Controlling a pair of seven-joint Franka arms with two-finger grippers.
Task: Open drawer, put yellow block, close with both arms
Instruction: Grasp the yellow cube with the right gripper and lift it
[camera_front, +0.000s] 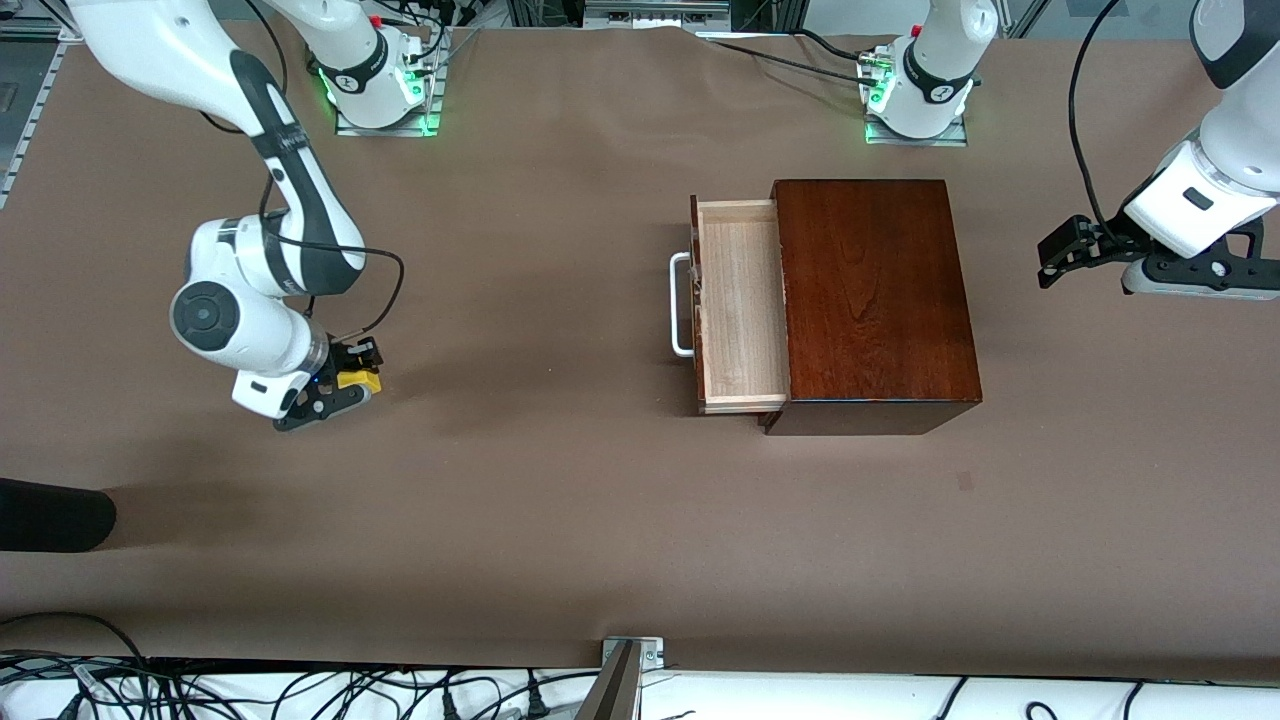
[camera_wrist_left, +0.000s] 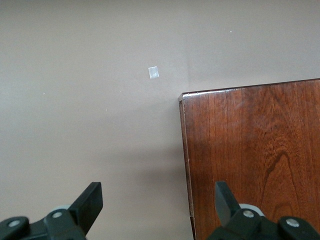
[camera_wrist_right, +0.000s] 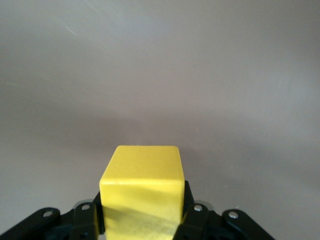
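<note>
The drawer (camera_front: 738, 305) stands pulled out of the dark mahogany box (camera_front: 870, 300), toward the right arm's end; its pale tray is empty and its white handle (camera_front: 680, 305) faces that end. My right gripper (camera_front: 345, 385) is shut on the yellow block (camera_front: 358, 379), low over the table at the right arm's end. In the right wrist view the block (camera_wrist_right: 142, 180) sits between the jaws of that gripper (camera_wrist_right: 142, 215). My left gripper (camera_front: 1058, 255) is open and empty, in the air beside the box at the left arm's end. In the left wrist view the gripper (camera_wrist_left: 157, 202) spans the box's corner (camera_wrist_left: 250, 160).
A dark rounded object (camera_front: 50, 515) lies at the table's edge at the right arm's end. Cables and a metal bracket (camera_front: 630, 655) line the edge nearest the front camera. A small white speck (camera_wrist_left: 153, 72) lies on the brown table near the box.
</note>
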